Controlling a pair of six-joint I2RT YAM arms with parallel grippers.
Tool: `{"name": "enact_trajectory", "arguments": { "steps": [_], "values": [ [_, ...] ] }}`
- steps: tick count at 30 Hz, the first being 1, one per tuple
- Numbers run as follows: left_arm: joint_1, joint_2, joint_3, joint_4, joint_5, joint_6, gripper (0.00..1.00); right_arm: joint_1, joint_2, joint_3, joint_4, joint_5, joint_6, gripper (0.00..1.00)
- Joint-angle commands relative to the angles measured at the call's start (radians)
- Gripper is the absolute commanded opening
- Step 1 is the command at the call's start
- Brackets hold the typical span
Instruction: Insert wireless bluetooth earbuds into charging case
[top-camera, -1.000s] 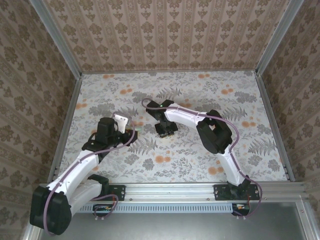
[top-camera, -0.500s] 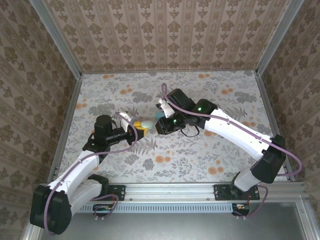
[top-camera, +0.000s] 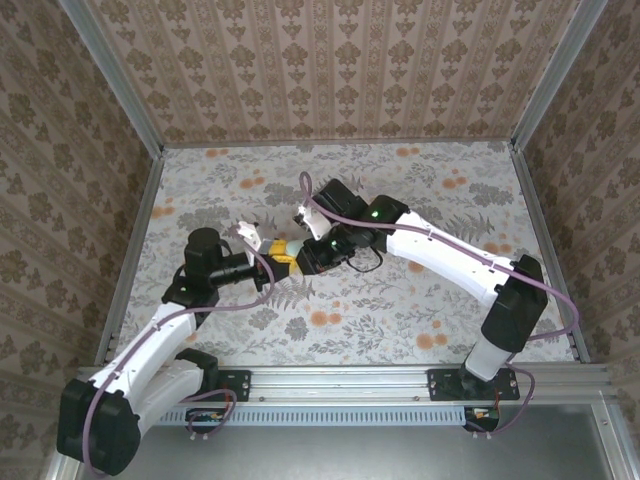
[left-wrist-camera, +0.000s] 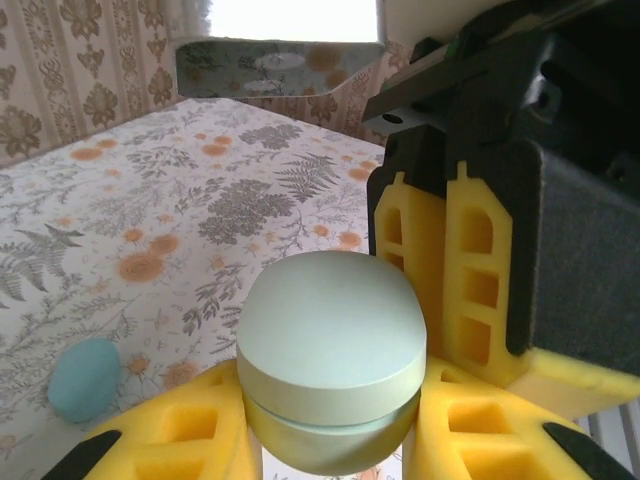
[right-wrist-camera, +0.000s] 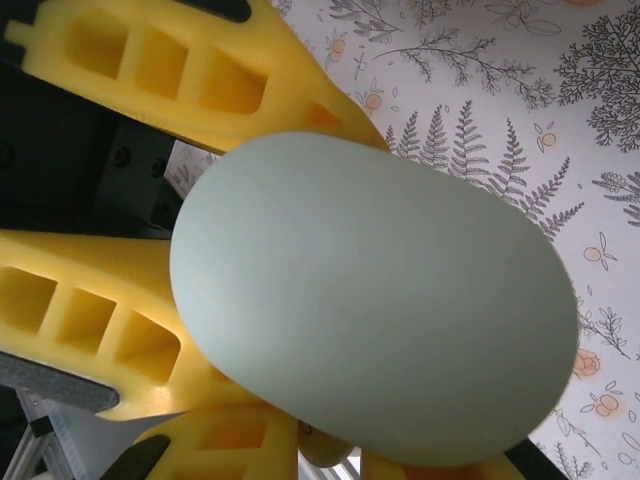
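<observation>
We judge nothing inserted yet: the left gripper (left-wrist-camera: 330, 442) clamps the lid-down pale-blue oval plastic case (left-wrist-camera: 330, 350), the right gripper (left-wrist-camera: 441, 270) partly open alongside, a teal plastic earbud (left-wrist-camera: 84, 378) lying loose.

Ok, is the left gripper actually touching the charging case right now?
Touching. In the left wrist view the left gripper's yellow fingers press against both sides of the charging case, no gap visible.

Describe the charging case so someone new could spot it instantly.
Start at the middle of the floral table, where the left tool hangs. Between its yellow fingers sits the charging case: a smooth, closed oval, paler than the teal earbud lying on the table nearby.
</observation>
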Motion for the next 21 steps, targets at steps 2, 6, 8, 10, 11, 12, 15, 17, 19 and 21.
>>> {"name": "enact_trajectory", "arguments": {
  "steps": [2, 6, 8, 10, 11, 12, 15, 17, 19, 21],
  "values": [
    [-0.024, -0.04, 0.032, -0.054, 0.079, 0.069, 0.0, -0.037, 0.032, 0.127, -0.044, 0.011, -0.063, 0.17],
    [-0.025, -0.043, 0.035, -0.056, 0.07, 0.082, 0.0, -0.053, 0.028, 0.148, -0.06, 0.017, -0.073, 0.17],
    [-0.026, -0.042, 0.028, -0.04, 0.063, 0.079, 0.0, -0.059, 0.021, 0.147, -0.058, 0.016, -0.072, 0.17],
    [-0.027, -0.037, 0.028, -0.037, 0.064, 0.079, 0.0, -0.06, 0.014, 0.146, -0.055, 0.014, -0.07, 0.17],
    [-0.027, -0.034, 0.028, -0.037, 0.067, 0.078, 0.0, -0.061, 0.009, 0.146, -0.054, 0.014, -0.07, 0.17],
    [-0.027, -0.031, 0.03, -0.038, 0.069, 0.077, 0.0, -0.061, 0.008, 0.145, -0.053, 0.014, -0.07, 0.17],
    [-0.029, -0.028, 0.032, -0.038, 0.078, 0.073, 0.0, -0.062, -0.004, 0.141, -0.044, 0.016, -0.063, 0.17],
    [-0.032, -0.03, 0.03, -0.038, 0.081, 0.071, 0.0, -0.062, -0.011, 0.139, -0.034, 0.016, -0.057, 0.17],
    [-0.035, -0.031, 0.028, -0.038, 0.086, 0.068, 0.0, -0.063, -0.015, 0.139, -0.026, 0.014, -0.051, 0.16],
    [-0.038, -0.034, 0.026, -0.039, 0.087, 0.068, 0.0, -0.065, -0.018, 0.145, -0.02, 0.009, -0.046, 0.16]
  ]
}}
